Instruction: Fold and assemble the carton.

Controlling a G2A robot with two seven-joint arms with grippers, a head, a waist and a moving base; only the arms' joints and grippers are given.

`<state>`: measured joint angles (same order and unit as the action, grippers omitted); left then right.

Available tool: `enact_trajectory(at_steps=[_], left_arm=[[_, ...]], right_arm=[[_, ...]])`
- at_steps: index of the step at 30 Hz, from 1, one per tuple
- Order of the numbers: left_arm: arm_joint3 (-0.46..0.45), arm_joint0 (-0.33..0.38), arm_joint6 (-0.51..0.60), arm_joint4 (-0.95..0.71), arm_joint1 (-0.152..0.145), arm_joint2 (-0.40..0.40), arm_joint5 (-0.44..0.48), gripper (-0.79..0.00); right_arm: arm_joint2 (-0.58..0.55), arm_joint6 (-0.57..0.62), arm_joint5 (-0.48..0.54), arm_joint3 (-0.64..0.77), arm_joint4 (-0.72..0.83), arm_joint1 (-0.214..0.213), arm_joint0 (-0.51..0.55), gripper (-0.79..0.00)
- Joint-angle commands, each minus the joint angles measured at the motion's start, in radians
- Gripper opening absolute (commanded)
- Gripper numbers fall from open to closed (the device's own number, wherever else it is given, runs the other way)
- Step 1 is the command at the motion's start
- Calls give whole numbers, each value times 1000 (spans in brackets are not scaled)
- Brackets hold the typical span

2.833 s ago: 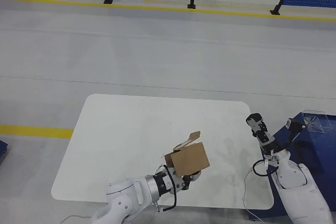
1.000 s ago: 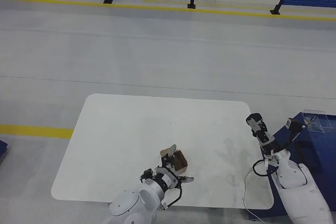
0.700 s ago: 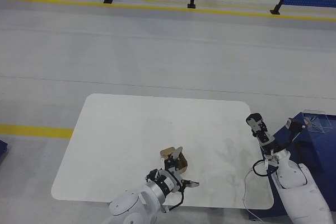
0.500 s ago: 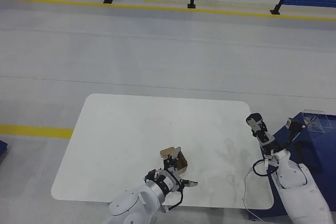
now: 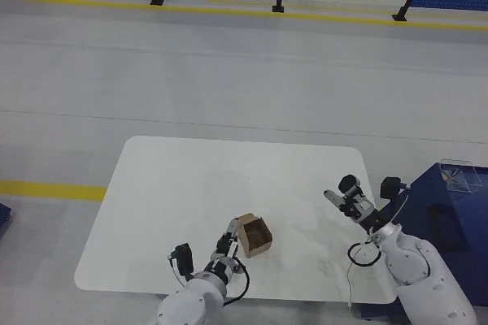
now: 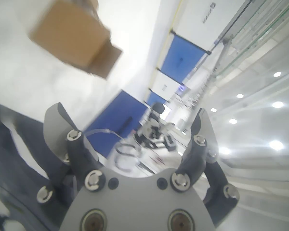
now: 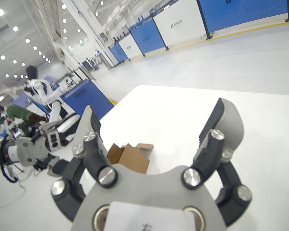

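Note:
The brown carton (image 5: 254, 235) sits on the white table (image 5: 187, 179) near the front edge, its top open and flaps standing up. My left gripper (image 5: 227, 243) is just left of it, open and holding nothing. In the left wrist view the carton (image 6: 72, 39) lies beyond the open left gripper (image 6: 131, 121). My right gripper (image 5: 336, 193) hovers over the table to the right of the carton, well apart from it, and is open. The right wrist view shows the carton (image 7: 132, 156) ahead, between and past the spread fingers of the right gripper (image 7: 159, 116).
A blue cabinet (image 5: 464, 219) stands off the table's right edge with a clear plastic stand (image 5: 459, 172) on it. Bare table surface stretches behind and left of the carton. Grey floor with yellow lines (image 5: 41, 191) surrounds the table.
The left gripper lowered the carton from the air onto the table, let go of it and pulled back to its left. The right arm swung in from the table's right edge toward the carton.

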<state>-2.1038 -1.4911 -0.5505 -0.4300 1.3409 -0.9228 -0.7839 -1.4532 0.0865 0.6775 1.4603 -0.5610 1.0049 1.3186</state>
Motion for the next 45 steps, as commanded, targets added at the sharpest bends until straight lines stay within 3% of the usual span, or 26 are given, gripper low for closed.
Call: enact_trajectory(at_steps=[1, 2, 7, 11, 15, 20, 32, 45], left_arm=[[28, 9, -54, 68, 2, -3, -170, 0], [63, 16, -77, 80, 5, -1, -228, 0], [165, 37, -114, 69, 18, 34, -228, 0], [210, 76, -95, 43, 24, 50, -228, 0], [270, 144, -73, 30, 41, 90, -228, 0], [386, 227, -117, 65, 67, 149, -228, 0], [528, 351, -88, 46, 112, 236, -228, 0], [641, 407, -110, -13, 147, 280, -228, 0]], right_arm=[[16, 2, -27, 21, -69, 2, 7, 0], [29, 6, -39, 33, -107, 3, 10, 0], [123, 3, -112, 50, -258, 18, -3, 0], [243, 53, -290, 7, -388, 44, -61, 0], [351, 69, -386, -48, -479, 71, -120, 0], [415, 76, -408, -96, -480, 94, -162, 0], [459, 86, -430, -143, -498, 119, -184, 0], [458, 50, -451, -167, -519, 135, -199, 0]])
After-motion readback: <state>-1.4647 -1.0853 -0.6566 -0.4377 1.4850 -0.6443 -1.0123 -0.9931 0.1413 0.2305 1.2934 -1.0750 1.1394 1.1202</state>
